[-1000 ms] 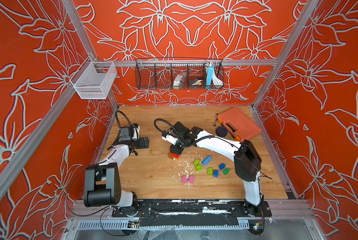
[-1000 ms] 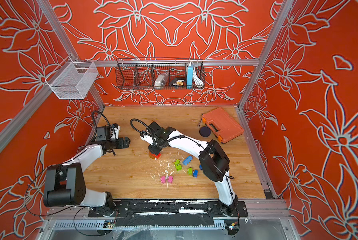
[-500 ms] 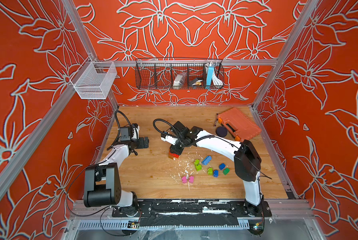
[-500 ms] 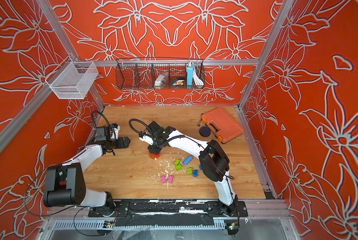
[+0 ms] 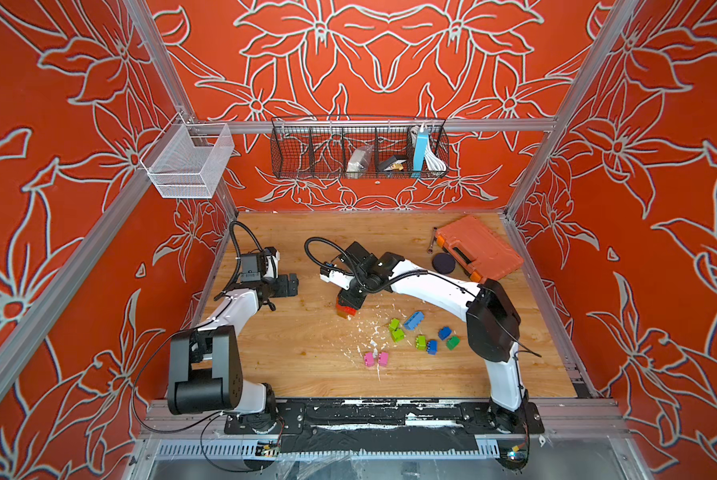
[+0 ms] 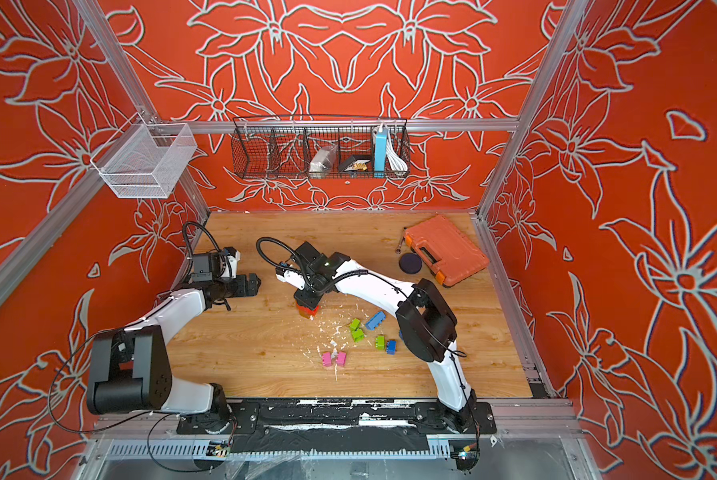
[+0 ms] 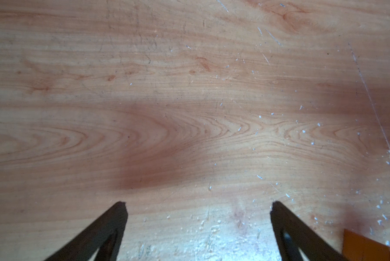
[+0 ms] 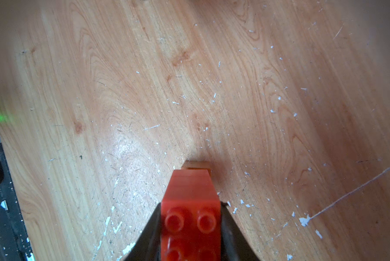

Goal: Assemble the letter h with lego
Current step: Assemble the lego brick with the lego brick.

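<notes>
Left gripper (image 7: 197, 204): jaws wide apart, over bare wooden table (image 7: 167, 90). Right gripper (image 5: 349, 298): jaws clamped on a red brick (image 8: 190, 198) at table centre, with a brown brick (image 8: 196, 165) just beneath it. Loose bricks (image 5: 413, 321), green, blue and pink, lie scattered nearby to the right.

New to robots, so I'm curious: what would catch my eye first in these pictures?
The red walls covered in white flower outlines dominate. On the wooden table, the right tool is shut on a red brick near the middle, and bright green, blue and pink loose bricks lie scattered beside its arm.
</notes>
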{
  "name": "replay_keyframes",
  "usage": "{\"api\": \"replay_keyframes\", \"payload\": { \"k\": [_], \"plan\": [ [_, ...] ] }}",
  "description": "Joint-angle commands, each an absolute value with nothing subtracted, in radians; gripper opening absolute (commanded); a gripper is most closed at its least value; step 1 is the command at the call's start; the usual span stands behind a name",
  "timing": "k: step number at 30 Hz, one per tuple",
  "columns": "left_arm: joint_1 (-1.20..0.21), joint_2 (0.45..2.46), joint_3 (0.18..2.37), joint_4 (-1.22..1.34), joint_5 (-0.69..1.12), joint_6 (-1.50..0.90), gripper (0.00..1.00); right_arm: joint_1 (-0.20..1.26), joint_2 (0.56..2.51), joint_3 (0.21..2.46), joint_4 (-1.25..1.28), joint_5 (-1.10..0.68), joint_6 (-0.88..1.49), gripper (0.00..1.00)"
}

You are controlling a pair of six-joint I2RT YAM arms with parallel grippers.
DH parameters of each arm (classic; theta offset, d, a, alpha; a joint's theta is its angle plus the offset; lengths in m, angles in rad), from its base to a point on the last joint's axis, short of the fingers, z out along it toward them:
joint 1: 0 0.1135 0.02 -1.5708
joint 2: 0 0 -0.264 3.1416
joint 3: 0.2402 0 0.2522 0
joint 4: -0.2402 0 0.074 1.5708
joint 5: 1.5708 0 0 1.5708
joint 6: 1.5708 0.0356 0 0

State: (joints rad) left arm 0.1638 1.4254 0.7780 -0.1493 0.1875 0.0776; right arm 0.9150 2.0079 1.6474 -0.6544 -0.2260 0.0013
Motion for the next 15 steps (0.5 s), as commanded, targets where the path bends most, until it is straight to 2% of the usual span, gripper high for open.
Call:
{"api": "replay_keyframes", "payload": {
  "k": [1,15],
  "plan": [
    [0.170,1.425,0.787,-0.168,0.206,0.078,1.00,0.930,2.039,1.648,-0.681,-0.219,0.032,0.15],
    [0.171,1.416,0.784,-0.169,0.209,0.079,0.99,0.931,1.994,1.662,-0.637,-0.235,-0.035,0.14]
  ]
}}
